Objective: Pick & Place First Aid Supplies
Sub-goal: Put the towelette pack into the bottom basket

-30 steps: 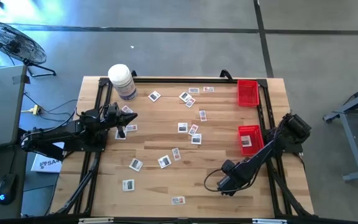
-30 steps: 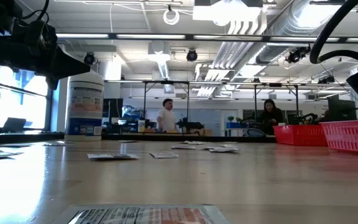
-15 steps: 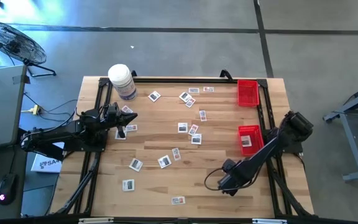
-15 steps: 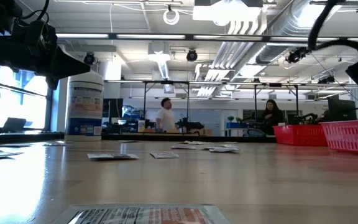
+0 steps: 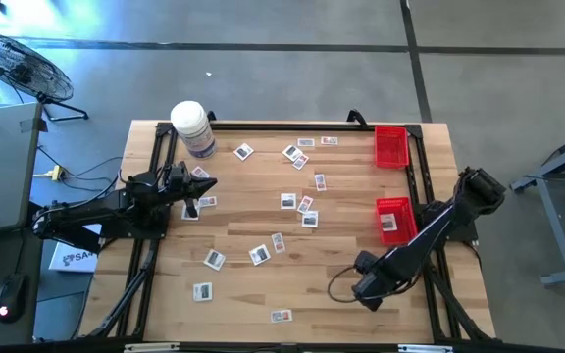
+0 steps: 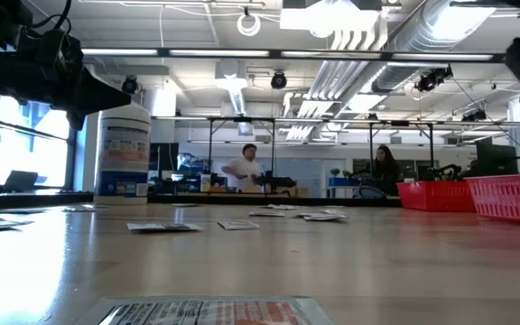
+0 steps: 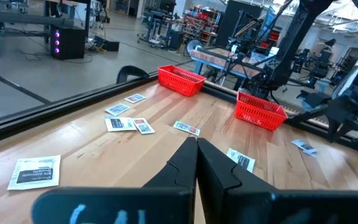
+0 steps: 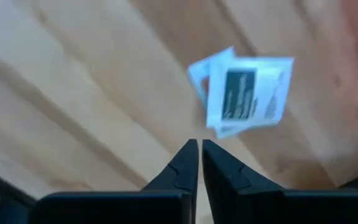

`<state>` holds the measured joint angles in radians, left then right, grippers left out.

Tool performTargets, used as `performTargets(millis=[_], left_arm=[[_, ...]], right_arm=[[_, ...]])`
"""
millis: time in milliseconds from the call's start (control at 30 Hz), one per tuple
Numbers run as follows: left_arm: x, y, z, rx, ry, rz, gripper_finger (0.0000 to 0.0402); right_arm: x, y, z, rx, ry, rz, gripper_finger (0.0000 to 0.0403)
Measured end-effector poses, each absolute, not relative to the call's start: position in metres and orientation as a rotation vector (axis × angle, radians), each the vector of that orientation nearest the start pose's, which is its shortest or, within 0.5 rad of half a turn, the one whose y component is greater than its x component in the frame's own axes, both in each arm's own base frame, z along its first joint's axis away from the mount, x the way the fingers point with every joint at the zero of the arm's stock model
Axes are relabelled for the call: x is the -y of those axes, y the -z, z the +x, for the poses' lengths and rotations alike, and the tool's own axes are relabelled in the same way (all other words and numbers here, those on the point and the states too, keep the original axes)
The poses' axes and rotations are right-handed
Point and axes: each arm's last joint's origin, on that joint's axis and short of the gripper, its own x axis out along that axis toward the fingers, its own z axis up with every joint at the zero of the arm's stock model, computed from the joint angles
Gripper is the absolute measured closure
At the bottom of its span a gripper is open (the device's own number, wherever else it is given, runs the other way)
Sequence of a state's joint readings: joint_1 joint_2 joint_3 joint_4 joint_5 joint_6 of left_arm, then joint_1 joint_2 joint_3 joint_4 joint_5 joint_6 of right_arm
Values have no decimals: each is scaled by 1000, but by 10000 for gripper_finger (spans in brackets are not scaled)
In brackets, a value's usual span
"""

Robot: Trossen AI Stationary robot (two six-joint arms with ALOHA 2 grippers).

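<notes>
packets (image 5: 298,157) scattered (mid-table), jar (image 5: 193,127) — corner, baskets (image 5: 390,145)

Both arms (image 5: 106,208) are black, made of long thin links and thick joints. A black cable (image 5: 339,285) loops near the right hand (image 5: 363,293).

White packets (image 5: 309,219) with dark and reddish print dot the pale striped-wood table (image 5: 263,294) beside 2 red baskets (image 5: 389,146).

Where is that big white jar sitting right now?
In the high view the white jar stands at the table's far left corner, just beyond the left gripper, with a packet beside it.
</notes>
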<state>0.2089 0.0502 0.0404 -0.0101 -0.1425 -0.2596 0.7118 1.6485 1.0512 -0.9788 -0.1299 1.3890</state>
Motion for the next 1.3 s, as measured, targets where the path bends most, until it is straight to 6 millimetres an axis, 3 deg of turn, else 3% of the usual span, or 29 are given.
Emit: performTargets(millis=[167, 367, 567, 1300], left_arm=[[-24, -172, 95, 26, -352, -258, 401], [-24, -173, 95, 26, -352, -258, 401], [-24, -173, 95, 26, -352, -258, 401], [-24, -173, 95, 26, -352, -258, 401]], right_arm=[[-189, -177, 204, -1618, 486, 548, 341], [-190, -152, 206, -1664, 536, 476, 297], [-190, -141, 209, -1693, 572, 465, 306], [-183, -142, 209, -1647, 660, 419, 324]])
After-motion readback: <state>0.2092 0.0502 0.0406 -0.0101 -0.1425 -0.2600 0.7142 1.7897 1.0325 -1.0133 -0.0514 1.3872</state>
